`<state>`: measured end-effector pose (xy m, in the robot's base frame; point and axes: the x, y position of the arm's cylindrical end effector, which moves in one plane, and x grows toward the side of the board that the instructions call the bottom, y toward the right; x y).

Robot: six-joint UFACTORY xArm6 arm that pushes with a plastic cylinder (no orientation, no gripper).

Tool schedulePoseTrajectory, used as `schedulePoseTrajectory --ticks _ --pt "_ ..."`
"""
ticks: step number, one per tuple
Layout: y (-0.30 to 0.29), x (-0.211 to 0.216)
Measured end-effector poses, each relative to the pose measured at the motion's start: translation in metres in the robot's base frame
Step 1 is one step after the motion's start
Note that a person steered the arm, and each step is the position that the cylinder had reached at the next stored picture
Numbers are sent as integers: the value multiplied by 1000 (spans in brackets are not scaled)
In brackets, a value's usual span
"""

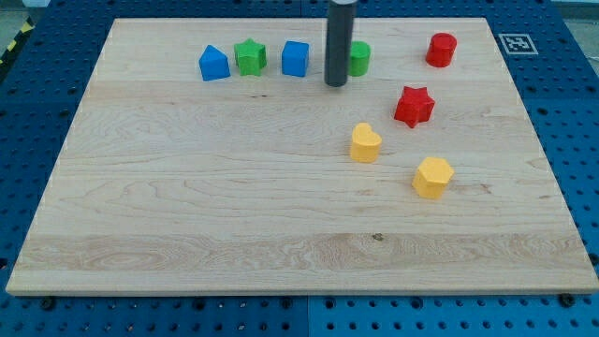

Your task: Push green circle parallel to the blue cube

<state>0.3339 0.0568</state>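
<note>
The green circle (359, 58) stands near the view's top, partly hidden on its left side by my rod. My tip (336, 83) is just left of and slightly below the green circle, touching or nearly touching it. The blue cube (295, 58) stands a short way to the left of my tip, at about the same height in the view as the green circle.
A green star (250, 56) and a blue triangular block (214, 64) stand left of the blue cube. A red cylinder (441, 50) is at the top right, a red star (414, 106) below it. A yellow heart (365, 143) and a yellow hexagon (432, 177) lie lower right.
</note>
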Motion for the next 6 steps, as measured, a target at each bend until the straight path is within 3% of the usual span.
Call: schedulePoseTrajectory --ticks 3,4,6 --pt "112 20" --pt "144 54" --pt "145 61"
